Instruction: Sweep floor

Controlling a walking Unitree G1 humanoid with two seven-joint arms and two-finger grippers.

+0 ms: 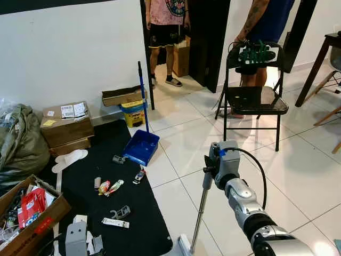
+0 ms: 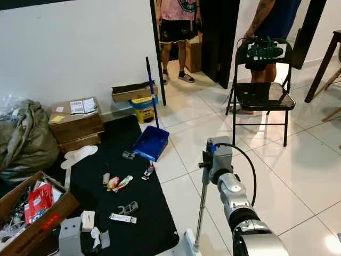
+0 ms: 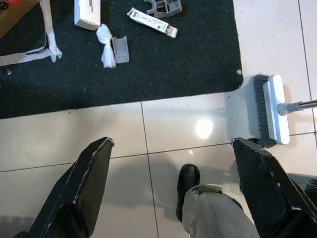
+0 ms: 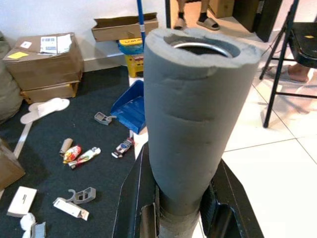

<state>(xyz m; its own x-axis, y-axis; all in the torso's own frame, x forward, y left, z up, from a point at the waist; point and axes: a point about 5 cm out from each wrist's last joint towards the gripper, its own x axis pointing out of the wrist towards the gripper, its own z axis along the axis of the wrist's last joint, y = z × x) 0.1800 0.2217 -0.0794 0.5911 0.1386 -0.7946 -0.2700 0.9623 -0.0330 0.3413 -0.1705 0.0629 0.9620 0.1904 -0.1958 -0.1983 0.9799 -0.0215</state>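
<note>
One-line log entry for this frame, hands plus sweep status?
right hand: shut on broom handle | left hand: open, idle above tile | broom head: on tile beside black mat | litter on mat, dustpan at mat edge

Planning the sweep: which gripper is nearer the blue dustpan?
Right. The right gripper holds the broom handle on the white tiles, right of the blue dustpan. The left gripper hangs open high over the tiles by the broom head, farther back.

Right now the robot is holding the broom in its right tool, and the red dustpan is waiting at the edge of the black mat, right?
Not quite: the dustpan is blue, not red, as the left eye view shows. The rest holds: the right tool grips the broom, and the dustpan sits at the black mat's edge.
</note>
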